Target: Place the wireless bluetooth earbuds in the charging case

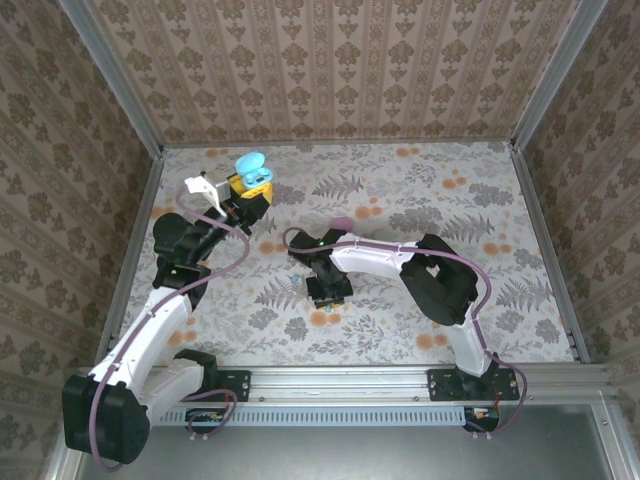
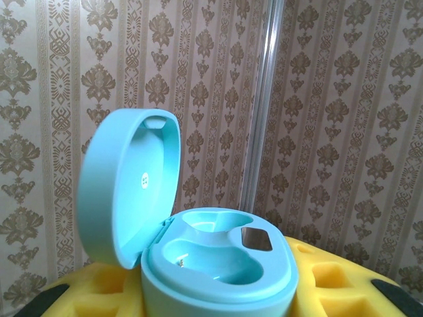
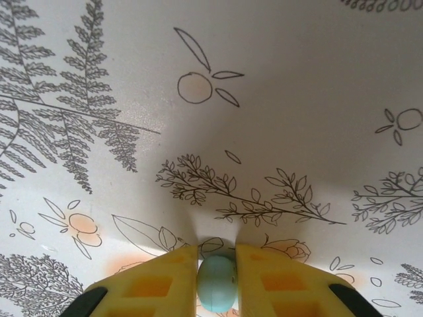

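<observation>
The charging case [image 2: 218, 264] is mint-blue and egg-shaped, with its lid [image 2: 125, 191] swung up to the left and both inner wells bare. My left gripper [image 2: 218, 300] is shut on the base of the case, with a yellow finger pad [image 2: 337, 284] on each side. From above, that gripper [image 1: 245, 195] holds the case [image 1: 250, 170] up at the back left. My right gripper [image 3: 217, 290] is down at the patterned table, part open, with a small bluish earbud [image 3: 217, 282] between its yellow pads [image 3: 152, 287]. In the top view this gripper [image 1: 322, 293] is near the table's middle.
A pinkish-purple rounded thing [image 1: 342, 222] peeks out just behind the right arm. A white piece [image 1: 200, 187] is fixed to the left gripper's wrist. Wallpapered walls with metal posts [image 2: 261, 105] close in the floral table [image 1: 480, 230] on three sides.
</observation>
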